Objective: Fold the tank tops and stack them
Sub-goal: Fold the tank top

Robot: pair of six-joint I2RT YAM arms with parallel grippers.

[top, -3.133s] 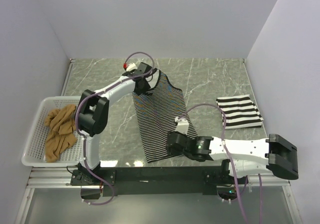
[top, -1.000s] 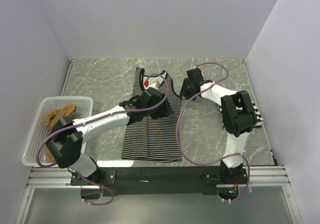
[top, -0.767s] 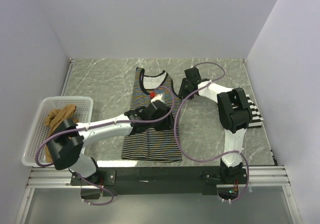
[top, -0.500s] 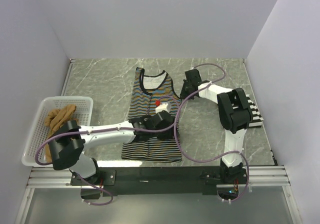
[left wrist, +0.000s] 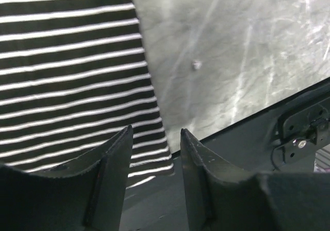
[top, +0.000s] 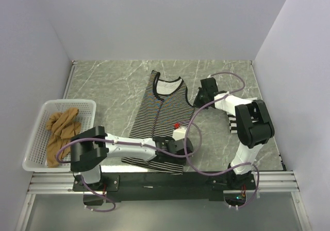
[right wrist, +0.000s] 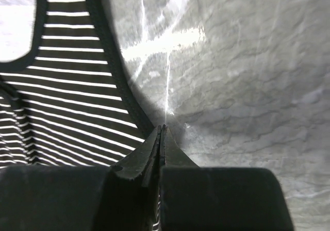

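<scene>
The thin-striped tank top with black-trimmed neck lies flat and slightly slanted mid-table. My left gripper is open and empty just above its near right hem corner. My right gripper is shut at the top's right armhole, its tips pinched on the black trim. The wide-striped tank top lies folded at the right, mostly hidden behind my right arm. The tan-brown tank top is crumpled in the basket.
The white mesh basket stands at the left edge. The black base rail runs along the near edge, right by the hem, and shows in the left wrist view. Walls close the table on three sides.
The left gripper slid down the thin-striped top from its middle to the near right hem. The right gripper moved right, and the top's neck end shifted right with it, so it lies slanted.
</scene>
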